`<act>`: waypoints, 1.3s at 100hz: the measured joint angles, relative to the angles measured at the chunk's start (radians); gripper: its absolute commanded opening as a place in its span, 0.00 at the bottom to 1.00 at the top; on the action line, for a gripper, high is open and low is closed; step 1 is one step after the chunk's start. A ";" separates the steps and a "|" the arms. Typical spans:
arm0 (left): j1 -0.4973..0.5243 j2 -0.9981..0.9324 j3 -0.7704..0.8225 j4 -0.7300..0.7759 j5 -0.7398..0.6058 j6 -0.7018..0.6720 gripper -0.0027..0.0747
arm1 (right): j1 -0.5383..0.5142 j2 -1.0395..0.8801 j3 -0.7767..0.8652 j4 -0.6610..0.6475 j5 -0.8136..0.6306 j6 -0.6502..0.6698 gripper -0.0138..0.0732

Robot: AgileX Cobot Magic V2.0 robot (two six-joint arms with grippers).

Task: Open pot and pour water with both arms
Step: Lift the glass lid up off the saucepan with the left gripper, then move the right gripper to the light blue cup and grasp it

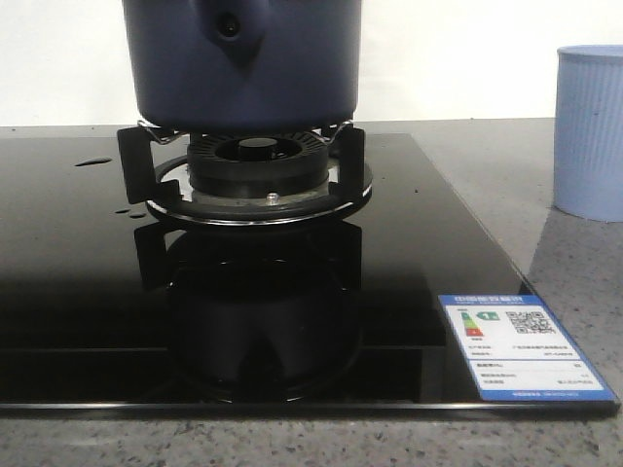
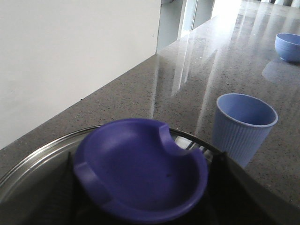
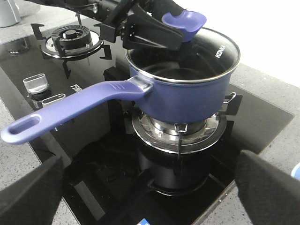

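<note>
The navy pot (image 1: 243,68) stands on the front burner's stand (image 1: 258,161). Its handle stub with a round hole (image 1: 229,24) faces the front camera. In the right wrist view the pot (image 3: 187,93) shows its long blue handle (image 3: 70,110) pointing toward my right gripper (image 3: 150,197), which is open and wide apart, short of the pot. A glass lid with a steel rim (image 2: 28,164) lies over the pot; I cannot tell whether it is lifted. My left gripper (image 2: 145,199) (image 3: 154,30) is shut on the lid's dished blue knob (image 2: 140,171) (image 3: 185,21).
A pale blue ribbed cup (image 1: 589,131) (image 2: 243,124) stands on the grey counter right of the black glass hob (image 1: 78,253). A blue bowl (image 2: 288,47) sits farther along the counter. A second burner (image 3: 70,37) lies beyond the pot handle. Water drops (image 1: 92,161) dot the hob.
</note>
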 measured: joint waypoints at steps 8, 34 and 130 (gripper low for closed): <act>0.000 0.000 0.000 -0.002 -0.004 0.000 0.53 | 0.000 0.000 0.000 0.001 -0.003 0.000 0.92; 0.000 0.006 0.000 -0.046 0.004 0.002 0.41 | 0.000 0.000 0.000 0.001 -0.012 0.000 0.92; 0.200 -0.381 0.041 0.062 -0.049 -0.199 0.41 | 0.000 0.000 0.082 0.008 -0.433 0.011 0.92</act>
